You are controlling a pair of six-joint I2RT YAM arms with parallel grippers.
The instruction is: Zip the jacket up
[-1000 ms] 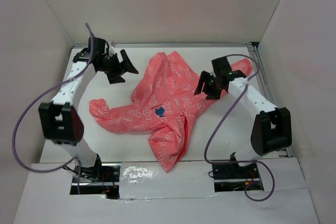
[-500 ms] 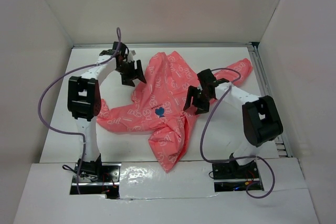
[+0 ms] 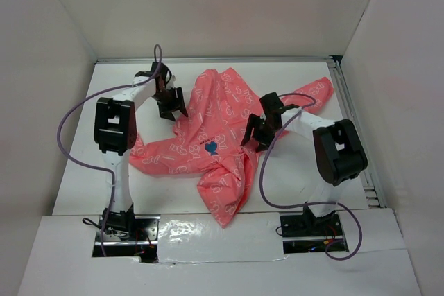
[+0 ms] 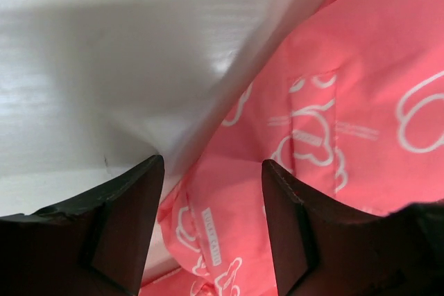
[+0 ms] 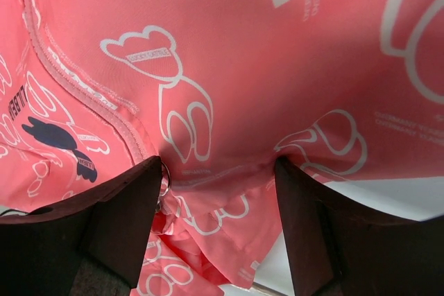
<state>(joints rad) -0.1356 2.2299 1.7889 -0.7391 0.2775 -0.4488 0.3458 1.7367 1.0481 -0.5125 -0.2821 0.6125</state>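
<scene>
Nearest, a white board [image 3: 222, 268] with shiny tape along its seam covers the front edge, and both arm bases sit in cut-outs in it. Beyond it the white surface [image 3: 166, 195] carries the jacket [image 3: 222, 119], crumpled in the middle, with one sleeve reaching left and another toward the far right corner. The right pincer [image 3: 253, 136] is spread, tips down on pink fabric beside the dark chest mark [image 3: 211, 147]. The left pincer [image 3: 170, 105] is spread at the jacket's left edge. A metal rail [image 3: 350, 116] lines the right side. Plain white walls [image 3: 222, 12] enclose everything.
</scene>
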